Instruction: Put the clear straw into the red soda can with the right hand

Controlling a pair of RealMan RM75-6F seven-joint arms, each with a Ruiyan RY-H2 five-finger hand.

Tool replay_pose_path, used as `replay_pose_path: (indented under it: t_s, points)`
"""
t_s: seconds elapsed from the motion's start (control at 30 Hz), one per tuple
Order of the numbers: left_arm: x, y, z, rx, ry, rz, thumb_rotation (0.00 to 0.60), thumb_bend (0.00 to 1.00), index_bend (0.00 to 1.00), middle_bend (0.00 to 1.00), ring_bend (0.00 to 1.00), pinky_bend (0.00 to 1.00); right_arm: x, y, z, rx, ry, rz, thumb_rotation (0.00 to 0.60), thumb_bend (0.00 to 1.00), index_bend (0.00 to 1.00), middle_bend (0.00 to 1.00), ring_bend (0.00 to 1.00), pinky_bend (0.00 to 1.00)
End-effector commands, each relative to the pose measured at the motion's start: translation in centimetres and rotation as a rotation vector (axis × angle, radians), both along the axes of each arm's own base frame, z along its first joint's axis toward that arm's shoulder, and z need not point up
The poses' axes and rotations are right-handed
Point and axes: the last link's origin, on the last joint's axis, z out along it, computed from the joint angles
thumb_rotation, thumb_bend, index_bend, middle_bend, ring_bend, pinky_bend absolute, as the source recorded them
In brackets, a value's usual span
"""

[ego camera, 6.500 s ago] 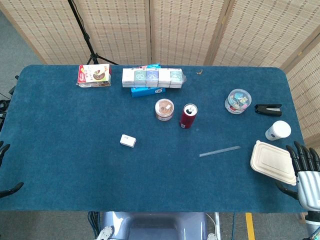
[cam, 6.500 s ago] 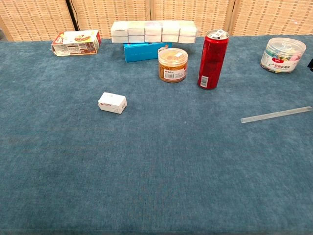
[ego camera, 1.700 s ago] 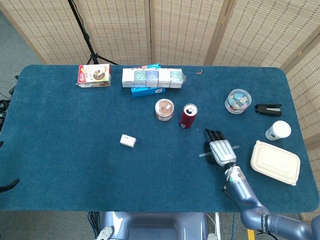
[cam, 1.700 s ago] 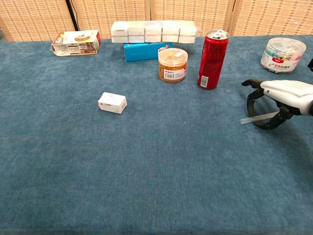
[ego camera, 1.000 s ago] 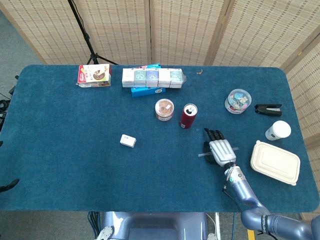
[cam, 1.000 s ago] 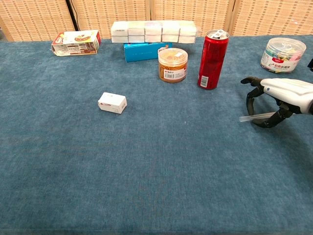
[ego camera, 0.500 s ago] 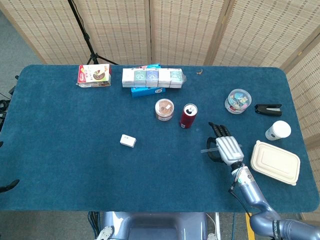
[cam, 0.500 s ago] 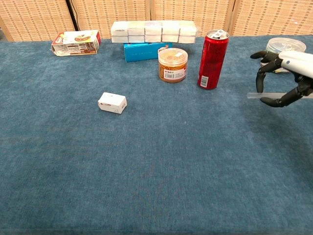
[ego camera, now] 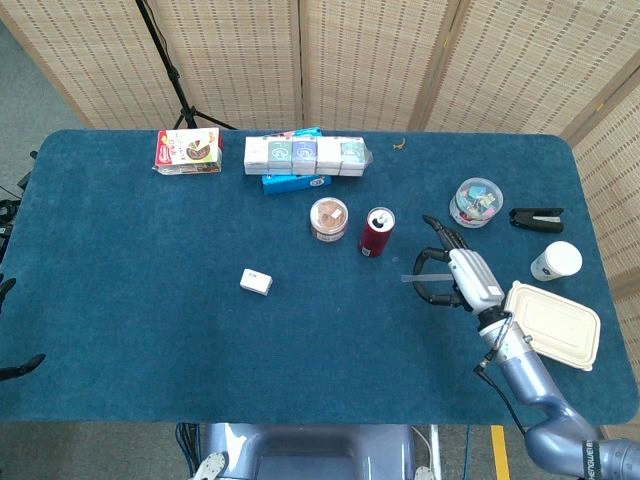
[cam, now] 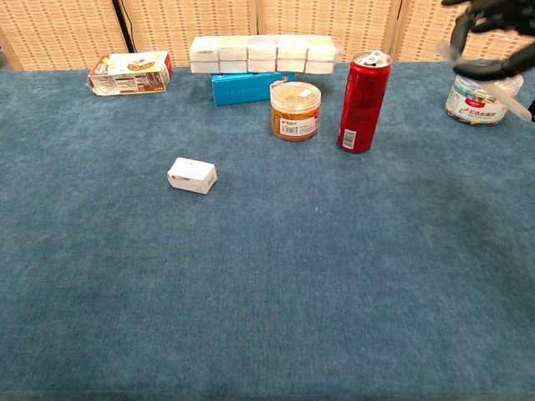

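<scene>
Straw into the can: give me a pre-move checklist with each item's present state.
1. Clear straw held by right hand: ok, lifted off the cloth.
2. Red soda can upright: ok.
3. Can top open: ok, hole shows in the head view.
4. Straw end over the opening: not ok, it sits to the can's right.
5. Straw upright for insertion: not ok, it is tilted.
6. Orange-lidded jar clear of the can: ok, beside it with a gap.
</scene>
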Motion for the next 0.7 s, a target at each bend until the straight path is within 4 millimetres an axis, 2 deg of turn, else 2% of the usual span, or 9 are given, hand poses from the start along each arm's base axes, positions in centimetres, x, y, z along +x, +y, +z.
replay_pose_path:
  t_s: [0.03, 0.27, 0.33, 0.7]
  points:
    - [-0.1, 0.4, -0.3, -0.008, 0.004, 0.006, 0.6, 0.01, 0.0, 0.0, 0.0, 0.0, 1.9, -1.0, 1.9, 0.005, -0.087, 0.018, 0.6, 0.51, 0.59, 0.0, 0.0, 0.0]
    - [-0.3, 1.2, -0.9, -0.015, 0.019, 0.023, 0.6, 0.01, 0.0, 0.0, 0.0, 0.0, 4.2, -2.6, 3.5, -0.005, -0.216, 0.035, 0.6, 0.51, 0.58, 0.0, 0.0, 0.0]
    - [-0.4, 1.7, -1.0, -0.019, 0.018, 0.034, 0.6, 0.01, 0.0, 0.0, 0.0, 0.0, 5.4, -3.9, 4.2, -0.023, -0.302, 0.036, 0.6, 0.51, 0.58, 0.0, 0.0, 0.0]
    - [-0.8, 2.6, -1.3, -0.019, 0.036, 0.074, 0.6, 0.01, 0.0, 0.0, 0.0, 0.0, 8.0, -7.0, 5.0, 0.018, -0.5, -0.015, 0.6, 0.52, 0.6, 0.0, 0.0, 0.0]
